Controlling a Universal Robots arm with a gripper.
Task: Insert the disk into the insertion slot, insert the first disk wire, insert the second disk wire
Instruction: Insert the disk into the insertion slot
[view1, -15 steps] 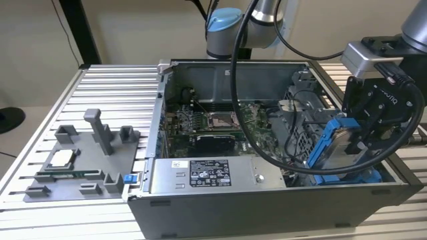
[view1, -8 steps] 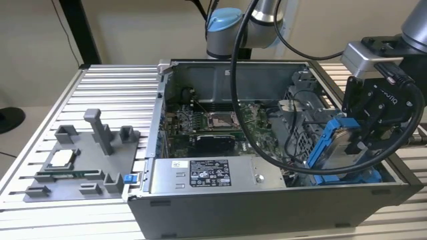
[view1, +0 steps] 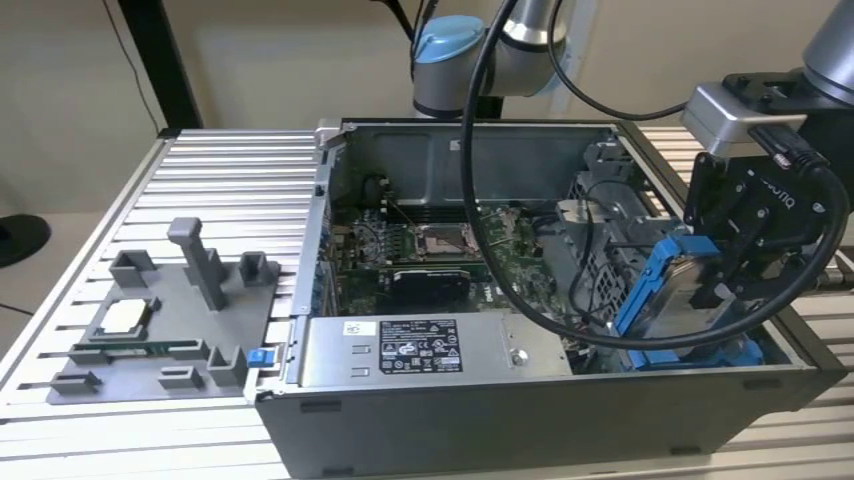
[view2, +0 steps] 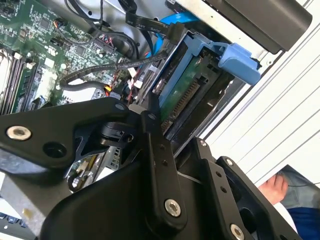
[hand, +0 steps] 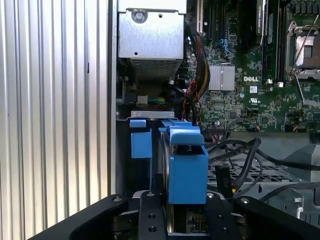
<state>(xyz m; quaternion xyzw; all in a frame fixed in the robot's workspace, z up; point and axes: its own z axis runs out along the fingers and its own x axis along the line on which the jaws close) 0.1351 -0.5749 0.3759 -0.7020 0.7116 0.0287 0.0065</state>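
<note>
- Black claw (hand: 185, 215) clamped on the disk (view1: 681, 285): a flat silver slab in a glossy blue plastic frame.
- Disk tilted over the insertion slot (view1: 603, 278), grey perforated metal.

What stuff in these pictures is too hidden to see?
Exterior view: the grey metal insertion slot with blue guides is mostly hidden behind the black gripper and the silver-grey disk in its blue frame.
First wrist view: the gripper covers much of the disk.
Second wrist view: the gripper hides part of the open computer.
</note>
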